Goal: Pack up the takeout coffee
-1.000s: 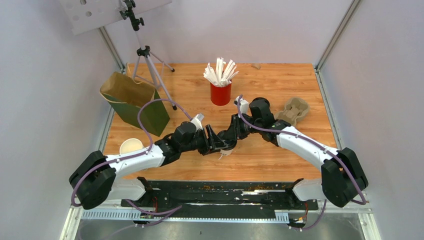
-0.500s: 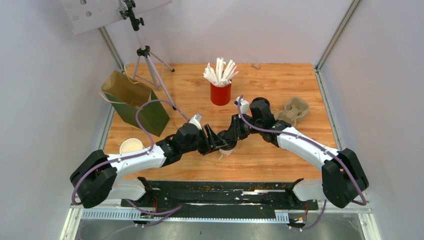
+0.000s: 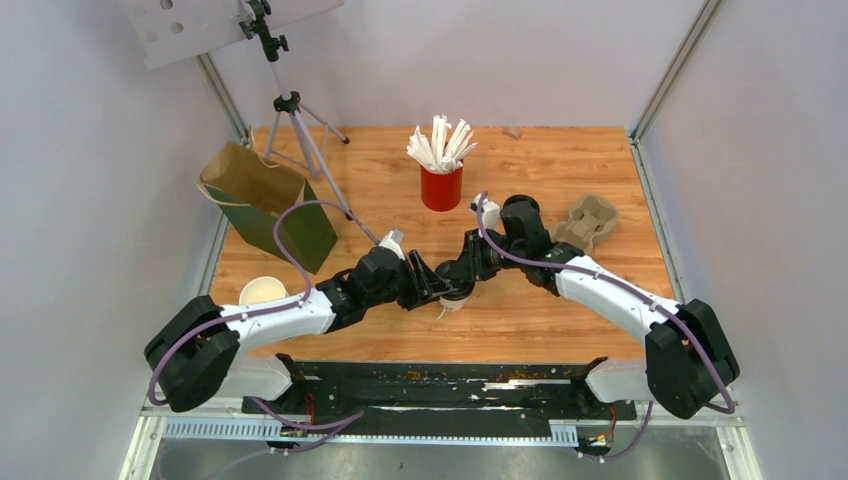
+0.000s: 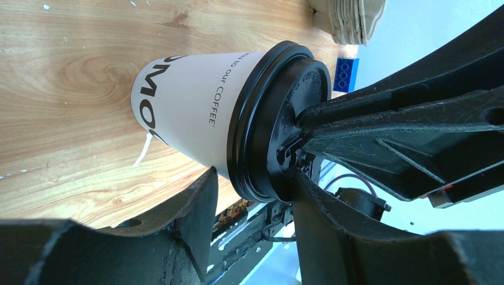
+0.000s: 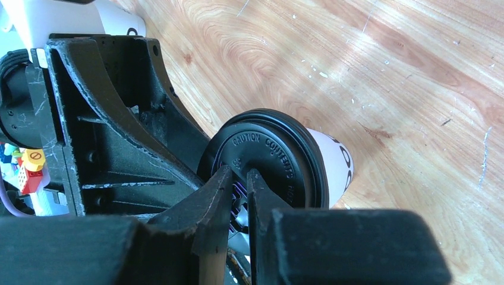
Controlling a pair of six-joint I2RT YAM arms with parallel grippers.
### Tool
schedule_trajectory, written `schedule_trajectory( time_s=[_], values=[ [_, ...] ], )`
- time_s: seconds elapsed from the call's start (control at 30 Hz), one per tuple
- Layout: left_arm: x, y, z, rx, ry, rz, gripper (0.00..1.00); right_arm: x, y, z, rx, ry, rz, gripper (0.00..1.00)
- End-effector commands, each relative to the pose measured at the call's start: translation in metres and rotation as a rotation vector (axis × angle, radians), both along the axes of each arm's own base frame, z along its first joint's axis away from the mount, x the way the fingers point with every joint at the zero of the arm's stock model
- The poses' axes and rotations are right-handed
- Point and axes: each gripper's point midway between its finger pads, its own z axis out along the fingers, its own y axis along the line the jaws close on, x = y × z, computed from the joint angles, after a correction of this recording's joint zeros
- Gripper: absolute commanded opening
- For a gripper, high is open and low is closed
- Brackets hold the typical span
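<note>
The small white paper cup with a round black plastic lid [image 4: 190, 107] stands upright on the wooden desk [image 3: 560, 170], its lid pressed from above by the closed jaws of the right gripper [image 5: 239, 178]. The jaws of the left gripper [image 4: 252, 178] are narrower about the rim than a moment ago, implying the lid is being pressed on; contact cannot be told. Room is left towards the green paper bag [image 3: 270, 205] at the left edge.

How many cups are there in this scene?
4: the takeout coffee, lidded, at the centre; a red cup of sticks behind it; an open cup at the near left; a second lidded coffee cup behind the right gripper. More could be hidden.
</note>
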Motion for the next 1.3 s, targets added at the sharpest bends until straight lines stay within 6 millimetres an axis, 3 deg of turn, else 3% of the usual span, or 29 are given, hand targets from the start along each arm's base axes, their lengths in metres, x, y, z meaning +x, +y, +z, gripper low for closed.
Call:
schedule_trajectory(
  time_s=[0.0, 0.1, 0.2, 0.43, 0.77, 0.87, 0.97, 1.1, 1.27],
  values=[
    [-0.007, 0.014, -0.019, 0.097, 0.017, 0.018, 0.54, -0.007, -0.016, -0.027, -0.079, 0.057, -0.037, 0.17],
    [-0.009, 0.014, -0.020, 0.090, 0.014, 0.012, 0.54, -0.007, -0.016, -0.028, -0.077, 0.060, -0.038, 0.17],
    [-0.004, 0.006, -0.005, 0.044, -0.031, 0.000, 0.57, -0.006, -0.014, -0.022, -0.066, 0.053, -0.032, 0.17],
    [0.000, -0.009, 0.036, -0.023, -0.105, -0.044, 0.59, 0.003, -0.004, 0.021, -0.029, -0.014, 0.018, 0.22],
    [-0.003, 0.007, 0.048, 0.033, -0.161, -0.034, 0.63, 0.009, 0.000, 0.063, 0.011, -0.037, 0.004, 0.40],
    [-0.002, 0.015, 0.046, 0.133, -0.195, -0.070, 0.63, 0.008, -0.009, 0.066, -0.009, 0.012, -0.082, 0.53],
    [0.002, 0.018, 0.062, 0.223, -0.276, -0.130, 0.63, 0.006, -0.026, 0.061, -0.036, 0.098, -0.247, 0.60],
    [0.013, 0.024, 0.080, 0.361, -0.387, -0.204, 0.63, -0.006, -0.042, 0.060, 0.011, 0.181, -0.406, 0.62],
    [0.029, 0.016, 0.090, 0.426, -0.434, -0.320, 0.63, -0.023, -0.048, 0.054, 0.094, 0.254, -0.478, 0.66]
  ],
)
